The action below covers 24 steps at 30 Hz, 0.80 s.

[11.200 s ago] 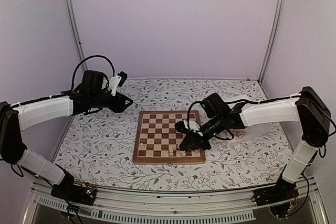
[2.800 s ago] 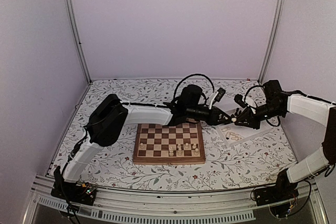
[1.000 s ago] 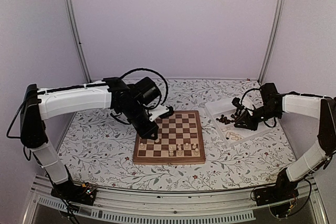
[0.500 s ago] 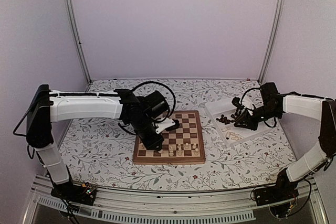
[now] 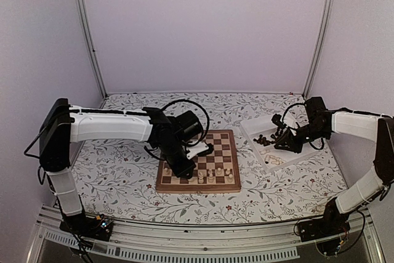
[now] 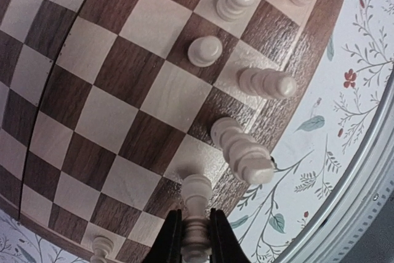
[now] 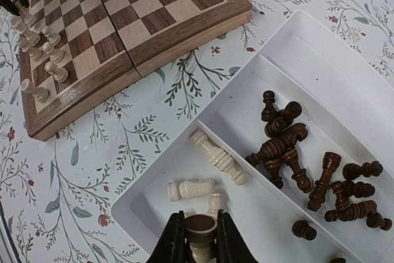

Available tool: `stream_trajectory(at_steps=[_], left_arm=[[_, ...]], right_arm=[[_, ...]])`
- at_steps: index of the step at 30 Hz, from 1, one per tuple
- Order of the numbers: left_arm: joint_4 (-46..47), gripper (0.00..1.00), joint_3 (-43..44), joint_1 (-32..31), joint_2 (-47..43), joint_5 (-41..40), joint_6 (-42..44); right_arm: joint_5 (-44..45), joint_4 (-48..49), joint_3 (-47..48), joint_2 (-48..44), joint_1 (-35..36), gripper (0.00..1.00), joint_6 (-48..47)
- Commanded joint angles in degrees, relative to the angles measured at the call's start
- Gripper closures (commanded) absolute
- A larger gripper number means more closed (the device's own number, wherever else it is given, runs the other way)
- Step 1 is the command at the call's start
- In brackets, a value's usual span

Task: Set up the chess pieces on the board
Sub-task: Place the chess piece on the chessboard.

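The white tray (image 7: 237, 106) sits on the floral counter (image 5: 123, 170), just right of the board (image 5: 198, 152). Its compartments are long and lie side by side. The one nearer the board holds three loose cream pieces (image 7: 218, 158), all lying on their sides. The next one holds a heap of dark pieces (image 7: 280, 147), mostly toppled and crossing each other at mixed angles, with one or two standing upright.

The right tool (image 7: 200, 238) hangs over the cream compartment, its fingers clamped on a cream piece (image 7: 200, 227). The piece's round, dark-felted base is turned up toward the wrist camera, so its long axis runs along the fingers.

The left tool (image 6: 196, 241) is low over the board's near left part, pinched on a pale chessman (image 6: 197, 204). The chessman's long axis continues straight out from the fingertips toward an edge square. Whether it touches the wood cannot be told.

More cream chessmen (image 6: 243, 152) stand upright on the board's near rows, towards its right.
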Motion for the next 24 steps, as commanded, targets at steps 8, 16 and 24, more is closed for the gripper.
stream_trajectory(at_steps=[8, 16, 24], left_arm=[[0.64, 0.91, 3.09, -0.76, 2.93, 1.25, 0.29], [0.66, 0.71, 3.11, -1.25, 3.19, 0.82, 0.12], [-0.95, 0.52, 3.22, -2.01, 0.55, -1.18, 0.59]], right_arm=[[0.29, 0.31, -0.83, -1.28, 0.37, 0.87, 0.21], [0.33, 0.39, -0.83, -1.19, 0.39, 0.87, 0.29], [-0.01, 0.22, -0.74, -1.35, 0.48, 0.87, 0.43]])
